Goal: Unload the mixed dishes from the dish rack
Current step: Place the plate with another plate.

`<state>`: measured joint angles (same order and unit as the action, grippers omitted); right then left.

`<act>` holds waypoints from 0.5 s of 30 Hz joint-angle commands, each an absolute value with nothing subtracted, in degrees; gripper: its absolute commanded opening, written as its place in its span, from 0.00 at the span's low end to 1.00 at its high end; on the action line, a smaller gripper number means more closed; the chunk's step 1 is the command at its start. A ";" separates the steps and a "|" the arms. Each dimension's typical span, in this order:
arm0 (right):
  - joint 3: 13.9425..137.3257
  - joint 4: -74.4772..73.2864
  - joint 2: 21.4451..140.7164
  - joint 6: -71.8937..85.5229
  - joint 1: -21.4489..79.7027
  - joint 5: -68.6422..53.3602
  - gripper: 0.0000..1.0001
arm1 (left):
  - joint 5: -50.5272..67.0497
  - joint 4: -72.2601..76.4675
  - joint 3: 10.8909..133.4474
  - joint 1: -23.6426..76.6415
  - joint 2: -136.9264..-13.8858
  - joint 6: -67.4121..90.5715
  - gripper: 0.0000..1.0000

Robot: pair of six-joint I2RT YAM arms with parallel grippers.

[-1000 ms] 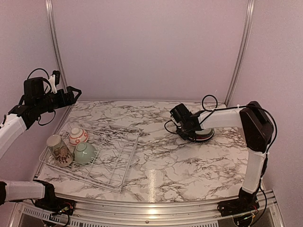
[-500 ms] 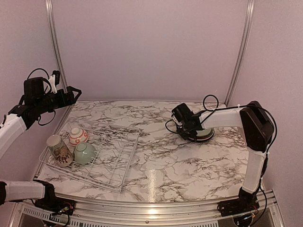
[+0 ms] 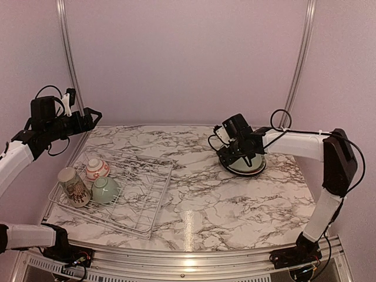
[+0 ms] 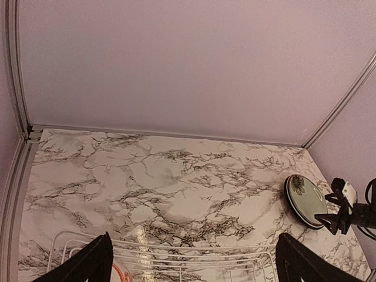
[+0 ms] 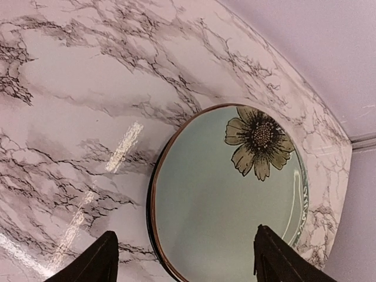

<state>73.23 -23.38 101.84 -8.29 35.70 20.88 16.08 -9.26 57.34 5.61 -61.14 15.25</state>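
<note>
The white wire dish rack (image 3: 148, 187) lies at the table's left and holds a cream leafy mug (image 3: 74, 187), a red-and-white bowl (image 3: 97, 169) and a pale green bowl (image 3: 106, 190). At the right, a pale green flower plate (image 3: 248, 164) rests on a black plate (image 5: 151, 218) on the marble. My right gripper (image 3: 229, 151) hovers open just above that stack, and the green plate (image 5: 229, 194) fills the space under the gripper (image 5: 184, 230). My left gripper (image 3: 93, 113) hangs open, high over the rack's far left corner. In the left wrist view the gripper (image 4: 194, 236) is empty above the rack's far edge (image 4: 194, 252).
Marble tabletop (image 3: 200, 200) stretches between the rack and the plate stack. Metal corner posts (image 3: 67, 64) and pale walls close in the back and sides. The right arm's black cable (image 3: 212, 154) loops beside the plates.
The right gripper has opened and lifted off the plate stack, and its arm has swung up and to the right. The green plate still lies partly hidden under the gripper in the top view. The left arm has not moved.
</note>
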 commanded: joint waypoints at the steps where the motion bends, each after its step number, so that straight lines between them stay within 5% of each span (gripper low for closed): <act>1: 74.73 -24.30 98.09 -5.26 35.66 14.04 0.77 | 16.93 -8.45 56.87 5.36 -61.70 15.48 0.99; 15: 71.55 -13.94 90.85 4.48 35.60 0.60 0.82 | 14.49 -9.95 57.49 5.41 -64.13 14.57 0.99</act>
<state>72.66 -18.74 92.82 0.78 35.70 5.65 15.90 -9.26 57.34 5.61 -62.87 15.20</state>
